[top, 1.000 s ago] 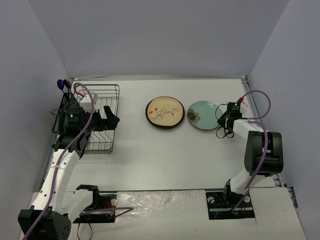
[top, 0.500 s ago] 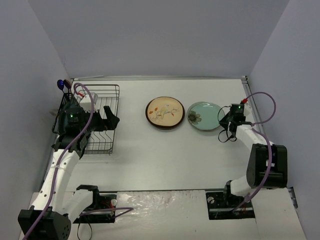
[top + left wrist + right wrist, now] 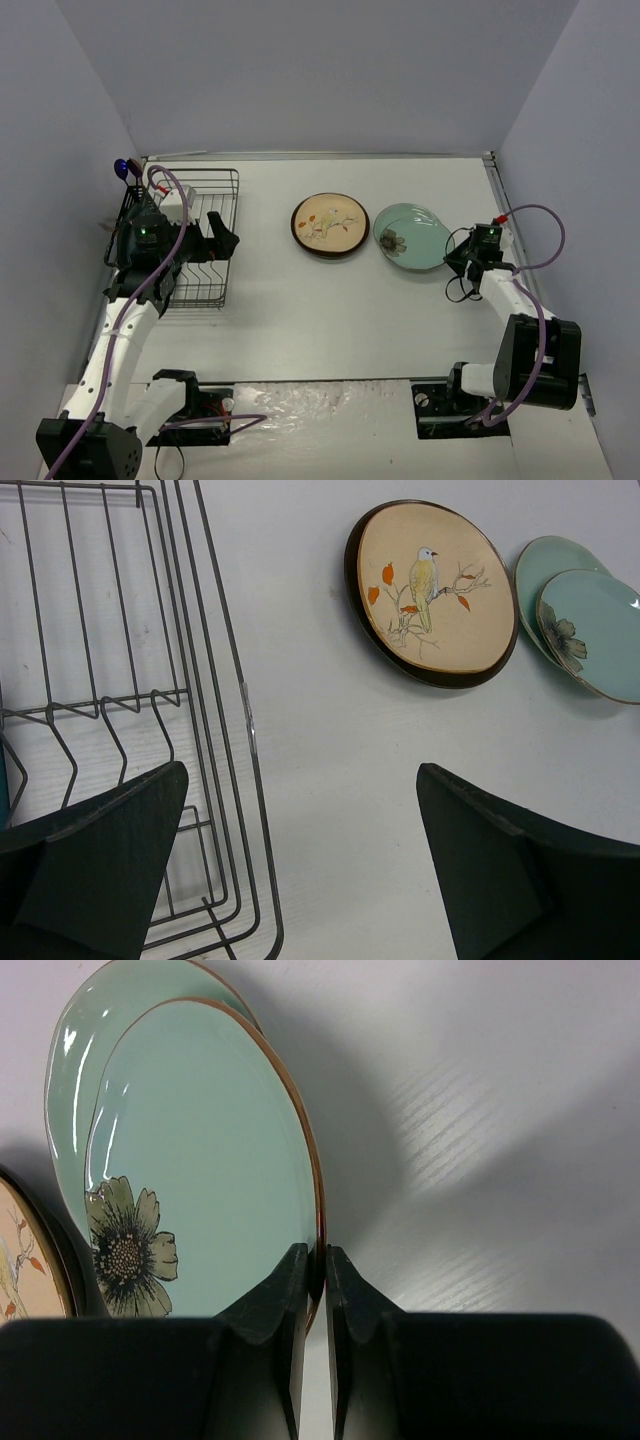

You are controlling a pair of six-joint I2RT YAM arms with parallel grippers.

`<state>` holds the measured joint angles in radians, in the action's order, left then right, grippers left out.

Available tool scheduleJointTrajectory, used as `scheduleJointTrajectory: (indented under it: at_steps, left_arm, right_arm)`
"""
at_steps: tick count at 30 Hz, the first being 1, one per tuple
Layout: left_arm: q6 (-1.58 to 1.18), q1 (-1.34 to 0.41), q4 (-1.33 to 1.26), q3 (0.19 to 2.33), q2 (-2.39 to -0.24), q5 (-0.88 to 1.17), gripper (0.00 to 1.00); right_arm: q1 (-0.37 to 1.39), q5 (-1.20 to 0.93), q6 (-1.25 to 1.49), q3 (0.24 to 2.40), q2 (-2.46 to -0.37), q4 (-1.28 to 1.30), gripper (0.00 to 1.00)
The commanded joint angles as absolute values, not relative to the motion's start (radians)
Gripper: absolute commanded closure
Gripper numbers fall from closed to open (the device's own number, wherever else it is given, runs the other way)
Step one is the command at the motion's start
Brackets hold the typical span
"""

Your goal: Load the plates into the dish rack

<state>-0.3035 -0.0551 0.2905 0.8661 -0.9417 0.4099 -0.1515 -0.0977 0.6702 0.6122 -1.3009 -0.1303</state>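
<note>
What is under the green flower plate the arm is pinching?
A second pale green plate, only one edge peeking out. The flower plate covers the rest, so any pattern is hidden.

The left tool (image 3: 300,825) is wide open, with one dark finger (image 3: 95,870) low on each side. The black wire dish rack (image 3: 247,705) fills the left side and sits on the white worktop (image 3: 300,610). Near the top lies a round bird plate (image 3: 430,580) with a brown rim. Just to its right are two pale green plates. The flower plate (image 3: 600,630) lies partly over the plain plate (image 3: 540,565).
</note>
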Motion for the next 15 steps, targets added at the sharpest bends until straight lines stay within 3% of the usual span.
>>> scheduleJointTrajectory:
  at_steps: [1,5,15]
  left_arm:
    - [-0.306,-0.050,0.245,0.902,-0.943,0.409,0.03]
    - [-0.305,-0.051,0.247,0.902,-0.946,0.411,0.03]
    - [-0.300,-0.051,0.252,0.904,-0.952,0.407,0.03]
  right_arm:
    - [-0.168,-0.129,0.669,0.600,-1.277,-0.154,0.97]
    - [-0.188,-0.150,0.685,0.583,-1.290,-0.180,0.94]
    - [-0.203,-0.195,0.686,0.567,-1.316,-0.243,0.68]
